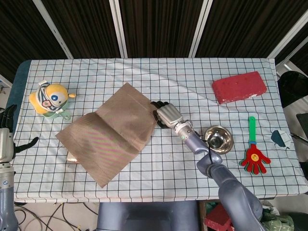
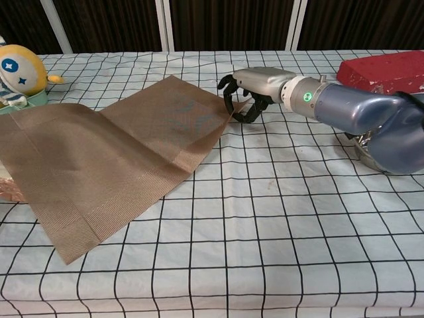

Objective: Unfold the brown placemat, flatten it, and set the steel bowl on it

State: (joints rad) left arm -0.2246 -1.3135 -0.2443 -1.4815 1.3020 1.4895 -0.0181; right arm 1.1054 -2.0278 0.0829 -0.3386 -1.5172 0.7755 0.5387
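The brown placemat (image 1: 108,134) lies unfolded on the checked cloth, left of centre, with a crease across its middle; it also fills the left half of the chest view as a brown placemat (image 2: 99,159). My right hand (image 1: 167,115) curls its fingers around the mat's right corner and grips it, seen closer as the right hand (image 2: 255,89). The steel bowl (image 1: 217,138) stands upright to the right of that forearm, off the mat. My left hand (image 1: 6,134) hangs at the table's far left edge, fingers apart, holding nothing.
A yellow toy figure (image 1: 49,98) sits just beyond the mat's left corner. A red brick (image 1: 239,87) lies at the back right. A red hand-shaped clapper with a green handle (image 1: 254,156) and a small teal item (image 1: 280,138) lie near the right edge.
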